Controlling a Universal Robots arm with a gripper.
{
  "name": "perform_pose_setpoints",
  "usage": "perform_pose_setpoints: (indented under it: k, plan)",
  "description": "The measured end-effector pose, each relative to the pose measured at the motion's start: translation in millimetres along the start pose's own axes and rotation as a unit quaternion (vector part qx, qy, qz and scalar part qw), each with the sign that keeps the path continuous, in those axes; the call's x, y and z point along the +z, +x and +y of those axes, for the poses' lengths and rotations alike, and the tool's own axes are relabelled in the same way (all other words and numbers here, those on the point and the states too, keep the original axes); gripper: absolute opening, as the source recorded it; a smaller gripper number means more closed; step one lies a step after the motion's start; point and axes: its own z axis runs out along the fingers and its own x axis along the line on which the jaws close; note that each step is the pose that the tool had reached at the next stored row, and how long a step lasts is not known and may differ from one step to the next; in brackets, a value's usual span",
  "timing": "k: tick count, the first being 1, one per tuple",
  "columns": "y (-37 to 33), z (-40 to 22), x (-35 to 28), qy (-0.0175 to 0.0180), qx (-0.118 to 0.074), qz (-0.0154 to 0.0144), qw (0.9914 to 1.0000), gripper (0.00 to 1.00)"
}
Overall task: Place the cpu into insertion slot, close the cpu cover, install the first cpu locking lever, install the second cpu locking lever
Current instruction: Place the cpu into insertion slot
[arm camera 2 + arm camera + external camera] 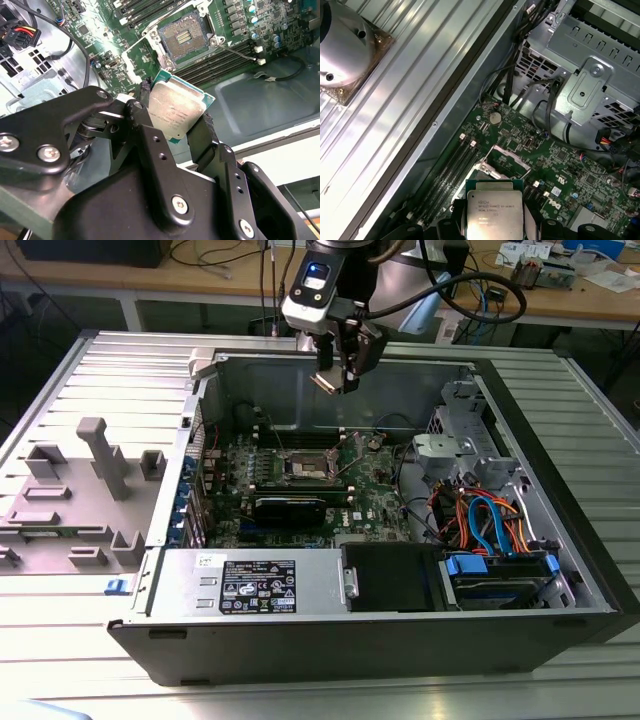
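My gripper [336, 378] hangs above the back wall of the open computer case, shut on the cpu [326, 381]. In both wrist views the cpu [177, 107] [494, 210] sits silvery side up between the two black fingers [150, 135]. It is well above the green board and apart from it. The insertion slot [303, 468] [182, 36] lies bare, a dark square with a silver rim. The cpu cover [512, 154] stands swung up at the socket's edge. A thin wire lever [240, 52] stands free beside the socket.
Beside the socket are long black memory slots [215, 65], and a black graphics card [290, 508] lies in front of it. A power supply [250, 585] fills the case's front, a drive cage with coloured cables [490, 525] the exterior view's right. A grey fixture [90, 485] sits outside on the left.
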Motion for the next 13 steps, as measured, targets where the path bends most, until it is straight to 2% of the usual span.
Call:
perform_pose_setpoints:
  k: [11, 12, 13]
  plan:
    - [0.0, 0.0, 0.1, -0.0004, 0.017, -0.0015, 0.99985, 0.55]
    - [0.0, 0.0, 0.1, -0.0002, 0.019, -0.002, 0.99982, 0.55]
    - [0.1, 0.0, 0.1, 0.0018, 0.021, -0.0052, 0.99977, 0.55]
